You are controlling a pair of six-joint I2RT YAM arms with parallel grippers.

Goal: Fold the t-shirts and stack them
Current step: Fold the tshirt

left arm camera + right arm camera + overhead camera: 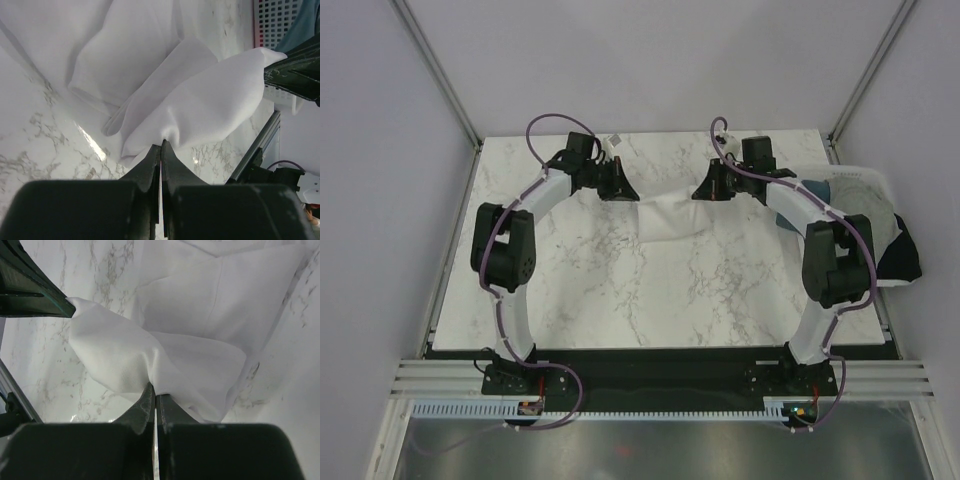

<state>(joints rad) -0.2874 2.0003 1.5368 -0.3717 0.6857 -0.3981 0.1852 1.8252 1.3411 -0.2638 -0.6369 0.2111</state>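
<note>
Pinching white shirt point(672, 214), upper centre of frame, w/ left jaws and right jaws clamped on its top edge; rest draped on surface point(620, 290). Could slip out or fold crooked if tugged unevenly.

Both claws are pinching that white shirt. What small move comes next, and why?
Probably carry both pinches toward the far edge together, folding the shirt over itself. The left gripper and right gripper are each shut on the raised near edge of the white t-shirt, while the rest lies rumpled on the table.
</note>
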